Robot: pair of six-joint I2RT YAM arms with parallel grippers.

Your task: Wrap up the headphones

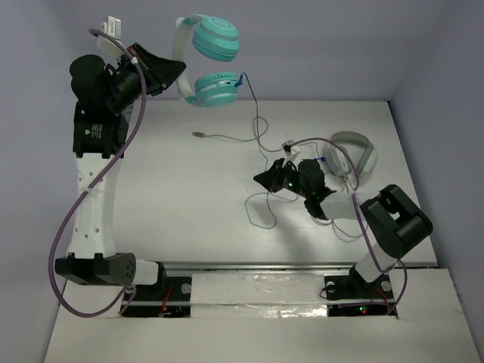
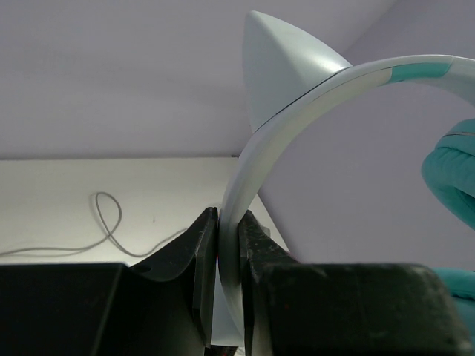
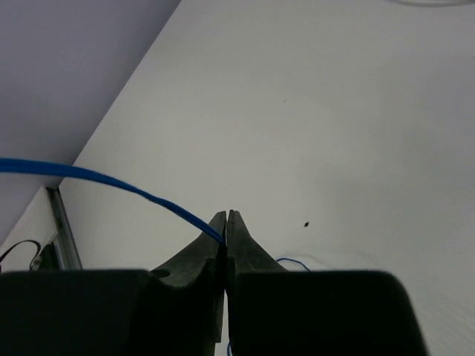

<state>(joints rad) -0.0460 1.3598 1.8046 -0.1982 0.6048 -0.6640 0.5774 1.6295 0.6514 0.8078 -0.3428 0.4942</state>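
Headphones point(image 1: 212, 64) are up in the air at the far left, above the table's point(image 1: 174, 219) back edge. My left gripper point(image 2: 226, 222) is clamped on the white headband point(image 2: 297, 104), with the teal cups hanging out to the right. My right gripper point(image 3: 226, 219) is low over the table, right of centre, jaws pressed together on the blue cable point(image 3: 111, 182).

Progress: grip and lift look done. I see no turn of cable around band or cups. It runs loose from the lower cup down to my right fingers, and the spare length lies in a loop on the table nearer the bases. By my reading, all the winding is left.

Room: the wall stands close behind the headphones, so there is little margin that way. Bare table lies left of centre. Grey headphones point(image 1: 352, 155) sit just right of my right gripper, and their pale cable point(image 1: 227, 138) crosses under the blue one. That could snag as I carry the cable up.
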